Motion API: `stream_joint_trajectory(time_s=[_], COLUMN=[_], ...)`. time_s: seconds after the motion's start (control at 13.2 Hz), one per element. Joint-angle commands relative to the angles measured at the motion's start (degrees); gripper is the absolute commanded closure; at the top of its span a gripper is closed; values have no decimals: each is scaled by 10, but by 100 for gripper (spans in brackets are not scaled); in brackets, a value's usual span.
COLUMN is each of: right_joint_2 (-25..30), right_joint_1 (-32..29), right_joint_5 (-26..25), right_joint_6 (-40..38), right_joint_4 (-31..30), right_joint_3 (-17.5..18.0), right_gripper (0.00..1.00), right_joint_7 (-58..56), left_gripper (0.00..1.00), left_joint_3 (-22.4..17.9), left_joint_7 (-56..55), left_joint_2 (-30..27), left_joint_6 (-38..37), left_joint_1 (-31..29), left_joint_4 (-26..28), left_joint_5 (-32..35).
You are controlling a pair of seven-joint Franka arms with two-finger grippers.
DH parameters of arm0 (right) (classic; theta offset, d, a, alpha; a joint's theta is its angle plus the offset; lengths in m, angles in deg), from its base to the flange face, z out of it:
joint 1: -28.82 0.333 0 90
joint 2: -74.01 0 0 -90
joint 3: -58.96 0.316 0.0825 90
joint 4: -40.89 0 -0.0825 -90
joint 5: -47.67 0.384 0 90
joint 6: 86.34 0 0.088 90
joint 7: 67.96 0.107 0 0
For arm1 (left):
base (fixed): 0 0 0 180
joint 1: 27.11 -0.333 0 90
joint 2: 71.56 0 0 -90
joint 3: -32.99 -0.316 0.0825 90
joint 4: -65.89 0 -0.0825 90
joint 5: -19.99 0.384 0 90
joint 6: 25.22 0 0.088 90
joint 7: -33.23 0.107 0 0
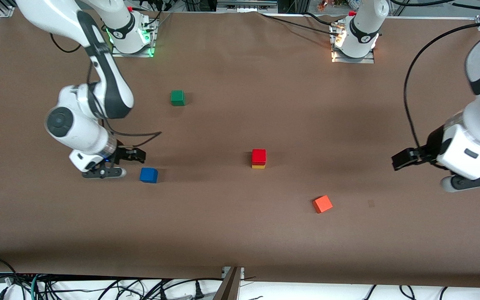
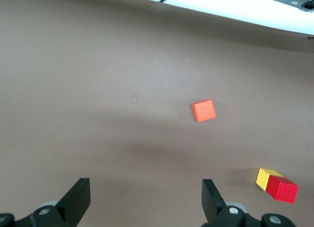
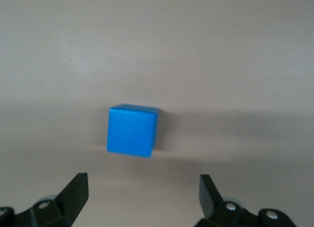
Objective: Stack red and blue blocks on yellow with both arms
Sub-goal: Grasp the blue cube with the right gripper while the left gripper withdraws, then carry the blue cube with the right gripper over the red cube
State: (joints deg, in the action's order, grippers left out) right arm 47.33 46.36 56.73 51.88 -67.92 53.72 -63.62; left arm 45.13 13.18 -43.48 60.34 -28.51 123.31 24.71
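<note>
Mid-frame, the red block (image 1: 258, 156) already sits on the yellow block (image 1: 258, 166). At lower left, the right gripper (image 1: 117, 163) hangs spread beside the blue block (image 1: 148, 175), seemingly lining up a grasp. At the right edge, the left gripper (image 1: 421, 166) waits, spread and empty.

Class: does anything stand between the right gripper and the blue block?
Nothing visible does. The right gripper, open, faces the blue block across bare table; the green block sits well off that line.
</note>
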Motion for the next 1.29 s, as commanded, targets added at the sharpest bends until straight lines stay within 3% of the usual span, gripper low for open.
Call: stream_joint_trajectory(time_s=[0.0,0.15,0.3,0.46,0.61,0.76,0.91,1.22], right_joint_2=[-50,-65,-85,-85,-81,-79,-73,-80], right_joint_1=[0,0,0,-2,0,4,47,152], right_joint_5=[13,21,24,25,25,25,11,-5], right_joint_6=[70,90,100,93,26,-95,-208,-261], right_joint_4=[0,7,21,32,72,148,230,298], right_joint_3=[8,8,8,8,8,8,7,6], right_gripper=[1,2,14,46,70,72,72,71], right_joint_7=[15,15,14,6,1,9,68,232], left_gripper=[0,0,0,0,0,0,0,0], left_joint_3=[3,1,-10,-44,-60,-60,-56,-54], left_joint_7=[40,40,40,41,63,62,62,62], left_joint_2=[-62,-134,-175,-206,-228,-220,-209,-193], left_joint_6=[-19,-7,6,14,35,39,39,40], left_joint_1=[-12,-17,-12,-1,9,4,5,7], left_joint_4=[66,158,211,254,290,287,284,263], left_joint_5=[-28,-34,-38,-86,-98,-92,-89,-57])
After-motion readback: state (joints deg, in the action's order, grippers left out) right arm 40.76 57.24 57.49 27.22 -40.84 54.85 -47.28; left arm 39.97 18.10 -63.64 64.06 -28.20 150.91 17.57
